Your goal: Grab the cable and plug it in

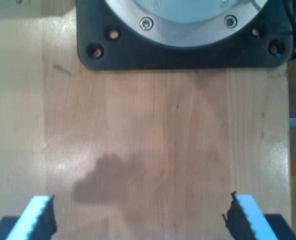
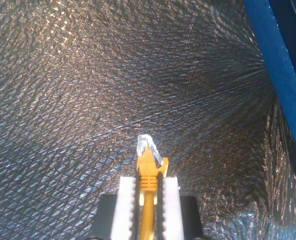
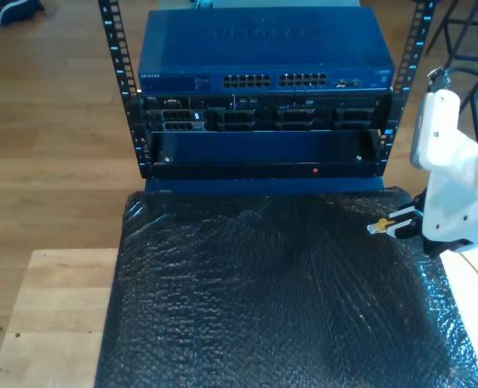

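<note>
Clamped between the white ribbed fingers (image 2: 170,205) of my second gripper (image 2: 149,202), the cable (image 2: 148,200) sits low in the centre of the second wrist view: its yellow boot runs up through the narrow slot between the pads, and the small clear plug (image 2: 149,146) juts out past the fingertips. Beneath it lies a dark, quilted bubble-wrap sheet (image 2: 87,100), with a blue edge (image 2: 273,65) slanting down the upper right of that frame.

From the exterior view, the same plug (image 3: 377,227) shows as a small yellow-and-clear tip at the middle right of the frame, pointing toward the exterior view's left, held by my second gripper (image 3: 394,224) on its white arm (image 3: 449,178). It hovers over the far right part of the black bubble-wrap sheet (image 3: 279,299) that covers the worktop. Behind the sheet, in the upper centre of the frame, stands a rack (image 3: 263,97) with a blue network switch (image 3: 263,48) on top, its row of ports (image 3: 275,81) facing the camera (the plug is well apart from them). A bare strip of pale wooden worktop (image 3: 52,315) shows at the lower left.

My first gripper (image 1: 142,215) has its fingers (image 1: 40,215) spread wide apart at the bottom corners of the first wrist view, holding nothing, above a light wooden surface (image 1: 163,130). A black mounting plate (image 1: 183,50) with a silver round base occupies the top of that frame.
</note>
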You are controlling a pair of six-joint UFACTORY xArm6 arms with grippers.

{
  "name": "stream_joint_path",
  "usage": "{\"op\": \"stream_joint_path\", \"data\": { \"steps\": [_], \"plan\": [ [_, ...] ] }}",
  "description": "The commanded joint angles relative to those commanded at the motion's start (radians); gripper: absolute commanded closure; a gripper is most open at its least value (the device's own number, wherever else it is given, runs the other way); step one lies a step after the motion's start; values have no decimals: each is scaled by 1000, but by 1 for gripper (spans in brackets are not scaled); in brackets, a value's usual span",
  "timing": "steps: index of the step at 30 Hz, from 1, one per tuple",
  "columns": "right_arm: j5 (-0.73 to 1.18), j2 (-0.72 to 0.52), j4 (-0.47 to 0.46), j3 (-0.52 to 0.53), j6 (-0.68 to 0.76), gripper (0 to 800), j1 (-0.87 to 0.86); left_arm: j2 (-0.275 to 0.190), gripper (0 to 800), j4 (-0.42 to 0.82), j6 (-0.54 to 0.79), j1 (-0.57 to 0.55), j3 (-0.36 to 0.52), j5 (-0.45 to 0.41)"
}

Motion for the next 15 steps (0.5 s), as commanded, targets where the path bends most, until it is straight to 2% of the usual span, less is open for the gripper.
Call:
{"op": "stream_joint_path", "data": {
  "steps": [6,15],
  "plan": [
    [-3,0,0,12,-2,797,0,0,2,-2,25,0,2,-2],
    [-3,0,2,15,-2,797,0,3,2,-2,138,2,11,-3]
  ]
}}
